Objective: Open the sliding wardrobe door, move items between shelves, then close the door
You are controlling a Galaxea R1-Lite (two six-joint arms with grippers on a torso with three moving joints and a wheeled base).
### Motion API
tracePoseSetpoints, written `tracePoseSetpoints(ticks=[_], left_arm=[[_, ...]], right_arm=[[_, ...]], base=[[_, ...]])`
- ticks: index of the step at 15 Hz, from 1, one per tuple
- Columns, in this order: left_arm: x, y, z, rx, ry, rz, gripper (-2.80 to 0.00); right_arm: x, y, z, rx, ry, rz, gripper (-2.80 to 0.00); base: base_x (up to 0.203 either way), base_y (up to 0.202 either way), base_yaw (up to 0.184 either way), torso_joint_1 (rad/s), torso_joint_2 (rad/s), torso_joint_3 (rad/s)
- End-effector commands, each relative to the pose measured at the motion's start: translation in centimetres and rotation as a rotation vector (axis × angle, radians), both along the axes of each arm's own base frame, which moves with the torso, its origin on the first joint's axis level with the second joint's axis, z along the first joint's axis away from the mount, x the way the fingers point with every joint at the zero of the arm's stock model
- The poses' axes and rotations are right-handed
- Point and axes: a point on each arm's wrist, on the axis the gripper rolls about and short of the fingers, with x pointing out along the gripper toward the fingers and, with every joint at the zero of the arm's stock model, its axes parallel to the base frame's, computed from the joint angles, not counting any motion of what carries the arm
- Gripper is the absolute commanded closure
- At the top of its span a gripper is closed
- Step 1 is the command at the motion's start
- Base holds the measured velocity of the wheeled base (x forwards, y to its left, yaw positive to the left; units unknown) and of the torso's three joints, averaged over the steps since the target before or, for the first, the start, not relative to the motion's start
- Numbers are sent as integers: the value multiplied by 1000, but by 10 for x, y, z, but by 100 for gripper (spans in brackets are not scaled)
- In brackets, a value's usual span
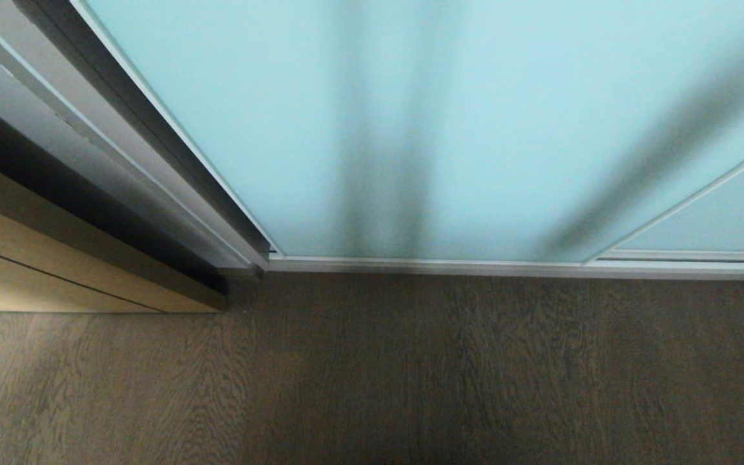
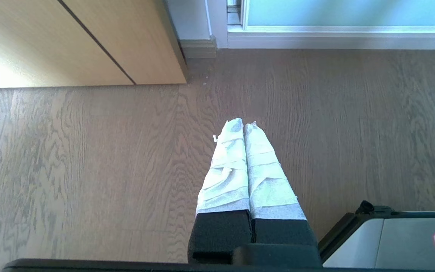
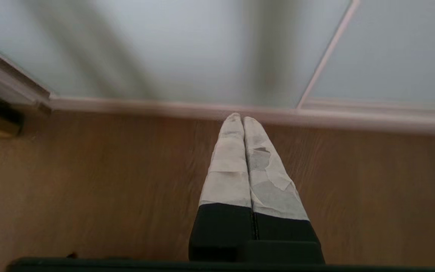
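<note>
The sliding wardrobe door (image 1: 475,129) is a frosted pale blue-green glass panel in a thin silver frame, and it stands closed down to the floor track. It also fills the far part of the right wrist view as the door (image 3: 187,49). My right gripper (image 3: 242,118) is shut and empty, its taped tips held well above the wood floor, back from the door. My left gripper (image 2: 244,124) is shut and empty too, pointing down at the floor further back from the door (image 2: 353,13). The items and the shelves are hidden behind the glass. Neither arm shows in the head view.
A light wood door (image 1: 42,271) stands at the left, seen also as the wood door (image 2: 89,41). A second glass panel (image 1: 721,219) overlaps at the right. Dark wood floor (image 1: 411,374) lies before the wardrobe. Part of my grey base (image 2: 398,241) shows beside the left gripper.
</note>
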Motion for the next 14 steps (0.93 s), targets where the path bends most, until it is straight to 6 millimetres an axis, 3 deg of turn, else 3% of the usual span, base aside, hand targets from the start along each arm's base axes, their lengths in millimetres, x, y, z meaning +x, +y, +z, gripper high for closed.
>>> tracePoseSetpoints(ticks=[1, 7, 11, 14], left_arm=[[0, 0, 0, 0, 3, 0, 0], [0, 0, 0, 0, 3, 0, 0], [0, 0, 0, 0, 3, 0, 0], [0, 0, 0, 0, 3, 0, 0]], right_arm=[[-4, -1, -15, 11, 16, 38, 0], [-26, -3, -71, 5, 48, 80, 0], [-9, -4, -115, 2, 146, 41, 0], [-5, -5, -120, -12, 127, -15, 0]], base=[[0, 0, 0, 0, 0, 0], [0, 0, 0, 0, 0, 0], [0, 0, 0, 0, 0, 0], [0, 0, 0, 0, 0, 0]])
